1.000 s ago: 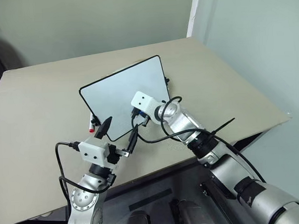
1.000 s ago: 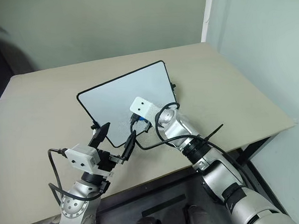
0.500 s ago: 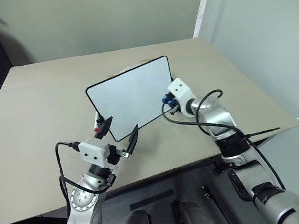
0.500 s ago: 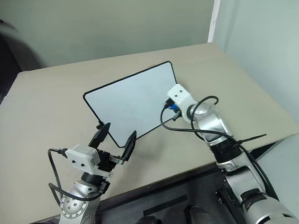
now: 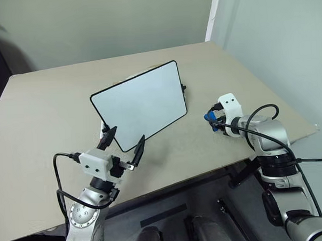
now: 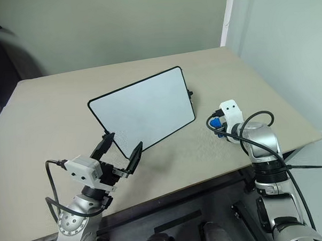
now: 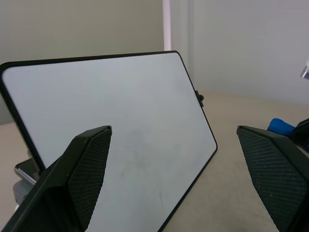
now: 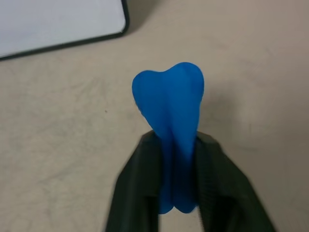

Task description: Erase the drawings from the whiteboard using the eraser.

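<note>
The whiteboard (image 5: pixel 141 102) stands tilted up on the table, its face plain white. No drawings are in view. Off the board's right side, my right gripper (image 5: pixel 209 119) hangs low over the bare tabletop. It is shut on the blue eraser (image 8: pixel 170 96), which bulges out squeezed between the two black fingers (image 8: pixel 145 164). My left gripper (image 5: pixel 128 132) is open in front of the board's near left corner, its fingers (image 7: pixel 87 164) spread wide with nothing between them.
The beige table (image 5: pixel 53 104) ends close behind my right arm at its right edge (image 5: pixel 305 127). A small black knob (image 5: pixel 183 88) sticks out of the board's right side. A white marker (image 5: pixel 103 126) lies by the board's near left corner, partly behind my left finger.
My right gripper has swung from the board's face off to the right with the eraser in it and now hangs over the table. The left gripper has stayed put.
</note>
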Robot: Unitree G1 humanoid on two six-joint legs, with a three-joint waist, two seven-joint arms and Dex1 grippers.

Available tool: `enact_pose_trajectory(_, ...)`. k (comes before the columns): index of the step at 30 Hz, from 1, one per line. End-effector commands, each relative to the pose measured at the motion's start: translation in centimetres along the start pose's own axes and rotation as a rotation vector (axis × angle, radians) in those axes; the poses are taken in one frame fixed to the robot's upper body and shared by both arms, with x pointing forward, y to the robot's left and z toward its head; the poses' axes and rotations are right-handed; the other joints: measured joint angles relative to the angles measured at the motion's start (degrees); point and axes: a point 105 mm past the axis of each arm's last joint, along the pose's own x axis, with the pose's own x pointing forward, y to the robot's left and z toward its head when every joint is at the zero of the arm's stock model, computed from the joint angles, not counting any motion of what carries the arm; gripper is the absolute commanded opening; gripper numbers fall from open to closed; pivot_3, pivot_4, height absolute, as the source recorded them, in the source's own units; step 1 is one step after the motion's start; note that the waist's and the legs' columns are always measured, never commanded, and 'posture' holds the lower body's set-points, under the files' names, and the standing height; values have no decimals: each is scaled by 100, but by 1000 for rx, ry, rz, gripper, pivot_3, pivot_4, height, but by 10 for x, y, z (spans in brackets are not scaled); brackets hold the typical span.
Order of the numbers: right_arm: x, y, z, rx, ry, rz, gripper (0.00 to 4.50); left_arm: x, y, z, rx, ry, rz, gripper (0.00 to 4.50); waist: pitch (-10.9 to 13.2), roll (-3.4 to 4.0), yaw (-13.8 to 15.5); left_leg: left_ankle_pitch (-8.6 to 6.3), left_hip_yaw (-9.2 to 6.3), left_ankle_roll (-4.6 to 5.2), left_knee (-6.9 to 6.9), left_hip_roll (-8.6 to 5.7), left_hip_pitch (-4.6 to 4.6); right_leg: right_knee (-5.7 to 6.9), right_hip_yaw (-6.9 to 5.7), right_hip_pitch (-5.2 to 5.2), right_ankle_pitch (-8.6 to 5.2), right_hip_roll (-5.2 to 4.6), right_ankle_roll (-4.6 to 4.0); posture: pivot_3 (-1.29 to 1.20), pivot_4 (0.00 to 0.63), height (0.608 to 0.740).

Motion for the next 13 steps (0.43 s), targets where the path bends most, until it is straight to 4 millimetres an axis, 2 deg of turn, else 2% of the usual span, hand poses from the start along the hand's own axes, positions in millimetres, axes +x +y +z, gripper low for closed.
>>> enact_pose_trajectory(1,-2,2,13,-24,-36,-13,2399,-1,2,17,18,-51,-2,4500,3,5,2,1,0,1,1,0,-1,0,0,-1,0,0,0,0,150,739)
enact_pose_trajectory(4,-4,-3,17,-54,-38,-52,3348,-4,3,19,17,-50,11,4500,4,7,6,3,1,6,4,-1,0,-2,3,-2,-2,-1,3,0,150,739)
enact_pose_trajectory(8,-14,-8,22,-56,-67,-91,3348,-8,3,21,14,-50,21,4500,4,7,14,5,0,8,8,-1,-1,-3,3,-4,-2,-1,4,0,150,739)
enact_pose_trajectory(10,-24,-4,31,-51,-153,-87,3348,-10,1,21,11,-46,22,4500,2,9,16,5,0,8,6,-1,-2,-3,3,-4,-4,-1,7,0,150,739)
enact_pose_trajectory(13,-43,15,50,-75,-366,-43,3348,-10,-4,19,6,-38,16,4500,-1,9,17,4,-1,10,2,0,-4,-1,3,7,-12,-1,19,0,150,739)
